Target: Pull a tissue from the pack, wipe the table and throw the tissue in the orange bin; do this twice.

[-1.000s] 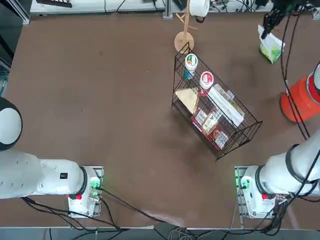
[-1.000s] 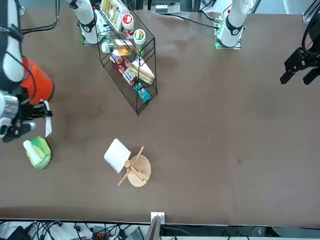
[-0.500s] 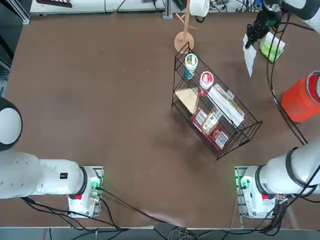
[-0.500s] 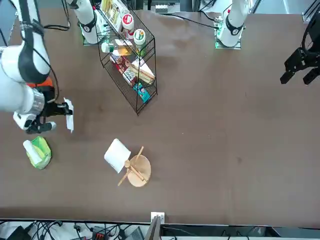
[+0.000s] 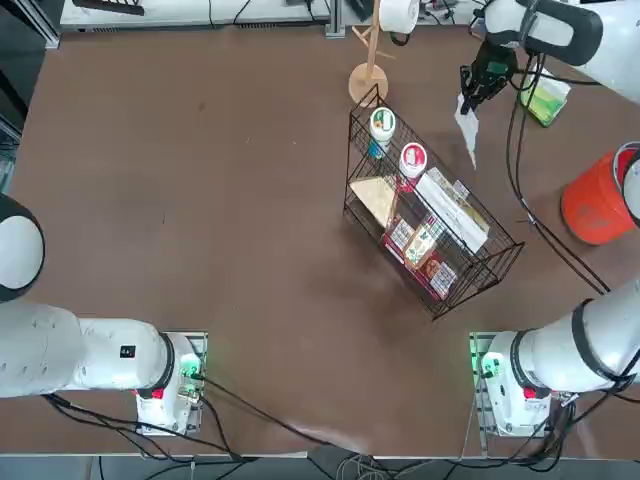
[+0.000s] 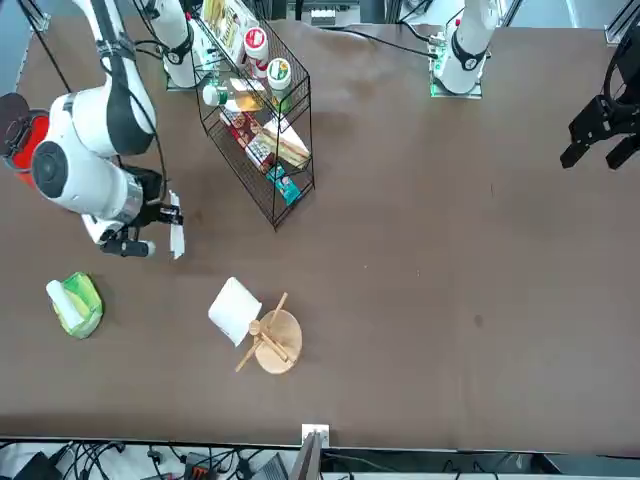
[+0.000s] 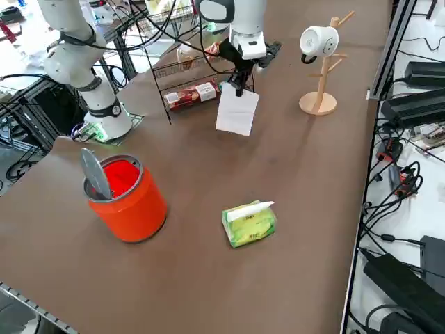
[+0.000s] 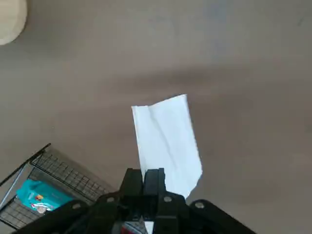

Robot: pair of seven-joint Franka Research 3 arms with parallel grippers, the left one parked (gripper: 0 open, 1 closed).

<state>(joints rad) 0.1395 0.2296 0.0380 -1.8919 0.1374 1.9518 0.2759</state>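
Note:
My right gripper (image 5: 468,97) (image 7: 238,85) (image 8: 145,178) is shut on a white tissue (image 5: 468,130) (image 6: 177,240) (image 7: 237,111) (image 8: 165,140), which hangs from it above the dark-brown table (image 5: 200,200). It hovers between the wire rack and the green pack (image 5: 545,98) (image 6: 75,304) (image 7: 249,223), which lies behind it with a white tuft sticking out. The orange bin (image 5: 598,198) (image 6: 22,141) (image 7: 126,195) stands near the table's right edge with its flap lid raised.
A black wire basket rack (image 5: 430,215) (image 7: 188,80) with packets and two white-lidded cups stands close to the gripper. A wooden stand with a white mug (image 5: 398,14) (image 7: 320,43) is at the table's far side. Cables trail from the arm over the table.
The right gripper has carried the tissue away from the green pack, leftward in the top view, toward the wire rack. The pack has stayed in place.

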